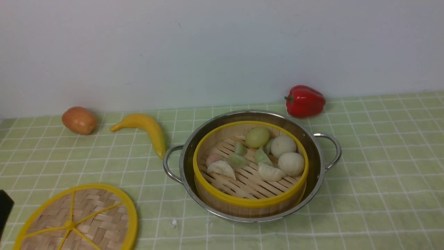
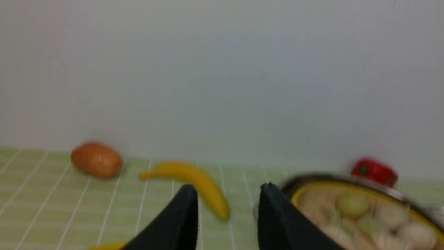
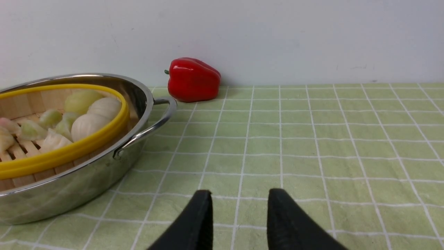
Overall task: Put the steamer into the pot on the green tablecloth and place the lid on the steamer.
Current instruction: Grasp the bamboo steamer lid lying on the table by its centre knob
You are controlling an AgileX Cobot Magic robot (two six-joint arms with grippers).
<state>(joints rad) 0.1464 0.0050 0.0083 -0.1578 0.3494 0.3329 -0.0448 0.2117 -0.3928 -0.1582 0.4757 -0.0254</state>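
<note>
Centrally, front view: the pot (image 1: 314, 156) stands on the green tablecloth (image 1: 381, 156), which runs back to a plain pale wall (image 1: 222, 52). The steamer (image 1: 249, 202) sits inside the pot, uncovered, with buns and dumplings (image 1: 282, 146) on its slats. The lid (image 1: 74, 222) lies flat on the cloth, near-left of the pot and apart from it. A banana (image 1: 145, 128) lies just left of the pot, a brownish round fruit (image 1: 79, 120) farther left, and a red pepper (image 1: 304, 100) behind the pot to the right. A dark shape (image 1: 5, 208) at the left edge is possibly part of the left arm.

Left wrist view (blurred): the left gripper (image 2: 228, 189) shows its jaws parted with nothing between them, and the pot is beside one finger.

Right wrist view: the right gripper (image 3: 240, 192) has its jaws apart and empty above bare cloth, on the pot's right-handle side and well clear of it.
</note>
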